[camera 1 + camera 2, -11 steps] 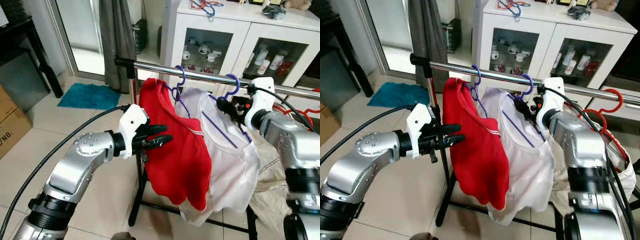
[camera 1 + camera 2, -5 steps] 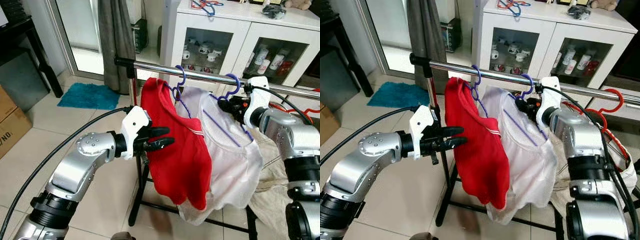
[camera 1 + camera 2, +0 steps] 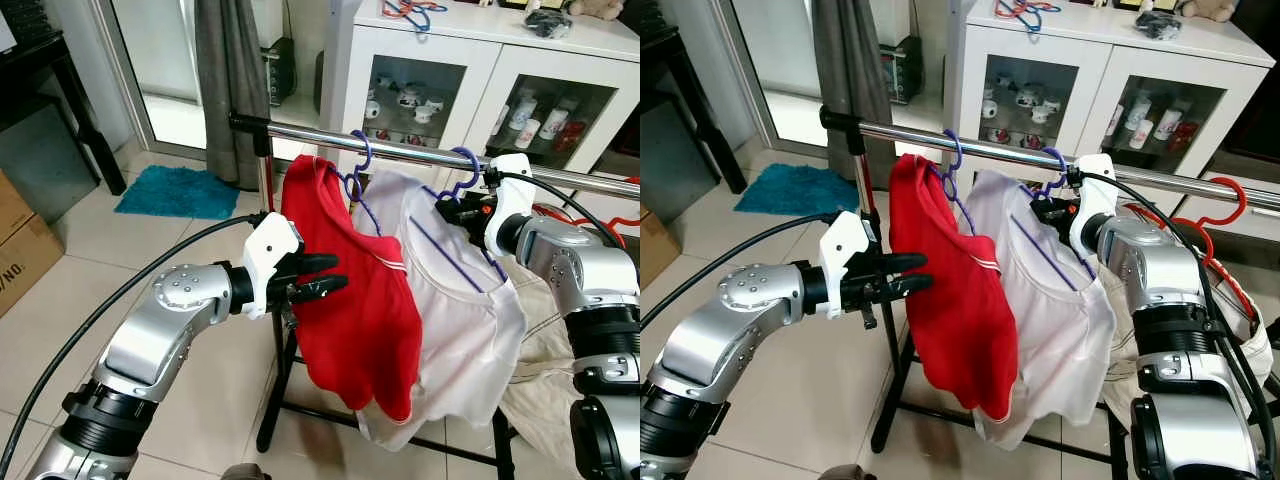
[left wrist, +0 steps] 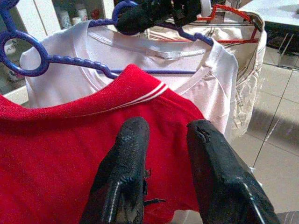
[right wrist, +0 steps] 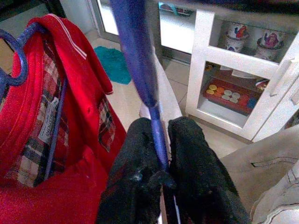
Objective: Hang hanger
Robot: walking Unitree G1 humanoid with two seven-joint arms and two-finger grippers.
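Note:
A blue hanger (image 3: 463, 162) carrying a white shirt (image 3: 460, 320) has its hook at the chrome rail (image 3: 400, 153). My right gripper (image 3: 447, 210) is shut on that hanger just below the hook; the right wrist view has the blue bar (image 5: 156, 130) pinched between both fingers. Beside it on the rail hangs a red shirt (image 3: 350, 300) on another blue hanger (image 3: 358, 165). My left gripper (image 3: 338, 273) is open at the red shirt's left edge, with its fingers (image 4: 126, 158) in front of the cloth.
A white glass-door cabinet (image 3: 480, 70) stands behind the rail. A red hanger (image 3: 1220, 200) and a beige garment (image 3: 545, 350) hang at the right end. A grey curtain (image 3: 230, 80), teal mat (image 3: 180, 192) and cardboard box (image 3: 20, 240) lie to the left.
My right gripper has stayed at about the same height, with the blue hanger and the white shirt hardly changed. The left gripper has stayed by the red shirt.

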